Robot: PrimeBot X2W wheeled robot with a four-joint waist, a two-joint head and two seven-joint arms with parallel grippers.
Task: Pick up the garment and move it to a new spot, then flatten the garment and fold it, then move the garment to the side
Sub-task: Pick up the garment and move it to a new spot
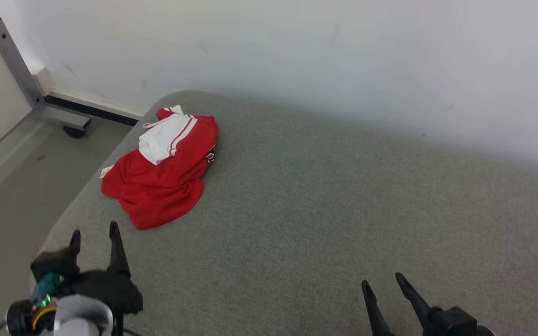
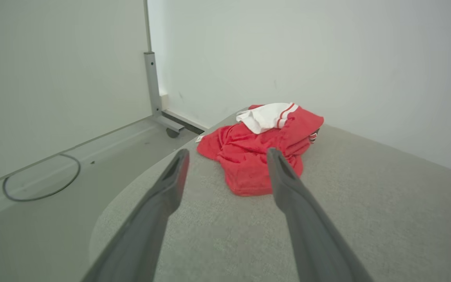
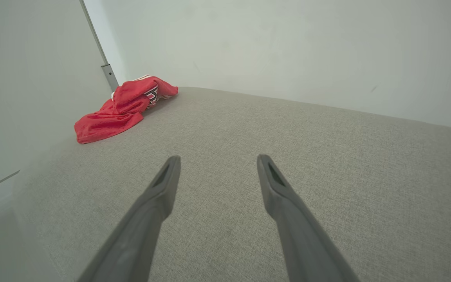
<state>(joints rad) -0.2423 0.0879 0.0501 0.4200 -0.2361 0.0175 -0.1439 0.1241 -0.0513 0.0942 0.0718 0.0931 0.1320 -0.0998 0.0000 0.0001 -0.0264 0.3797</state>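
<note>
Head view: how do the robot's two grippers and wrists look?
Both the left gripper and right gripper have two long, black, tapering fingers on a black body. Behind the left one sits a pale rounded forearm with teal and orange parts.

Right gripper (image 3: 218, 158): fingers spread wide, nothing between them, over the grey cushion (image 3: 307, 149).
Garment (image 3: 110, 115): red crumpled heap at ten o'clock from the fingertips, well apart, near the cushion's far left edge.
Metal post (image 3: 110, 76): grey, just behind the garment.
Wall (image 3: 288, 47): pale, at twelve o'clock.
</note>
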